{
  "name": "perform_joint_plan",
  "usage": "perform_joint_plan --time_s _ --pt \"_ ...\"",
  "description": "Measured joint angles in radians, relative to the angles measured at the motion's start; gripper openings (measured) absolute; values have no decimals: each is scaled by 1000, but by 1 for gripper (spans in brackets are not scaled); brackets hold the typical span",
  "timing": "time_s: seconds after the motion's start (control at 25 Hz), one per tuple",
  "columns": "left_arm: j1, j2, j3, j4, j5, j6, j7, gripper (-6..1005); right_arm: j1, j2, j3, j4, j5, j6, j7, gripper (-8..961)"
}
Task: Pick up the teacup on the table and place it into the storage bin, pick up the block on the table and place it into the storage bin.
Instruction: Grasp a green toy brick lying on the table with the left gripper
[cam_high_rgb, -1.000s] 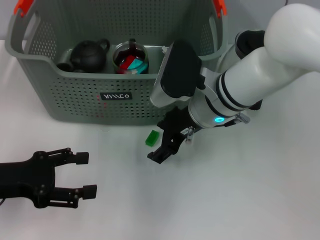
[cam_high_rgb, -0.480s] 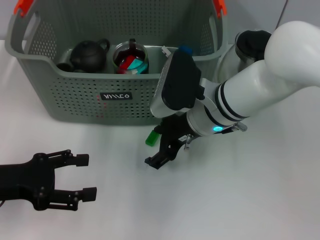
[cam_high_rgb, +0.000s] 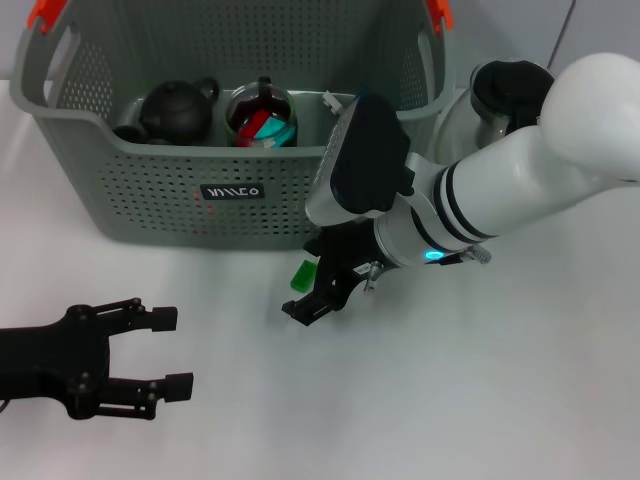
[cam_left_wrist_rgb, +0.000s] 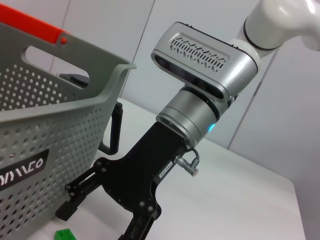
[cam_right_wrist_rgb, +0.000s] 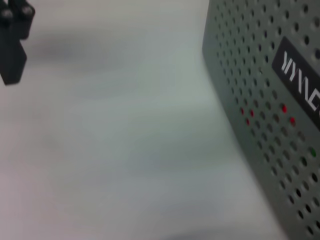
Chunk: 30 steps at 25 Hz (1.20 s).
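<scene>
The grey storage bin (cam_high_rgb: 200, 150) stands at the back of the white table (cam_high_rgb: 500, 380), holding a dark teapot (cam_high_rgb: 178, 108) and a glass cup (cam_high_rgb: 260, 118) with red and teal pieces inside. The right gripper (cam_high_rgb: 312, 290) hangs low just in front of the bin, its fingers spread wide around the small green block (cam_high_rgb: 303, 275), which lies on the table. The left gripper (cam_high_rgb: 165, 350) rests open near the table's front left.
</scene>
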Motion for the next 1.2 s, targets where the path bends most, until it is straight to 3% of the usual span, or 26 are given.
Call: perform_joint_plan --time_s 1.2 --pt "0 1 3 11 1 6 9 948 -37 -8 3 -9 46 -42 -27 944"
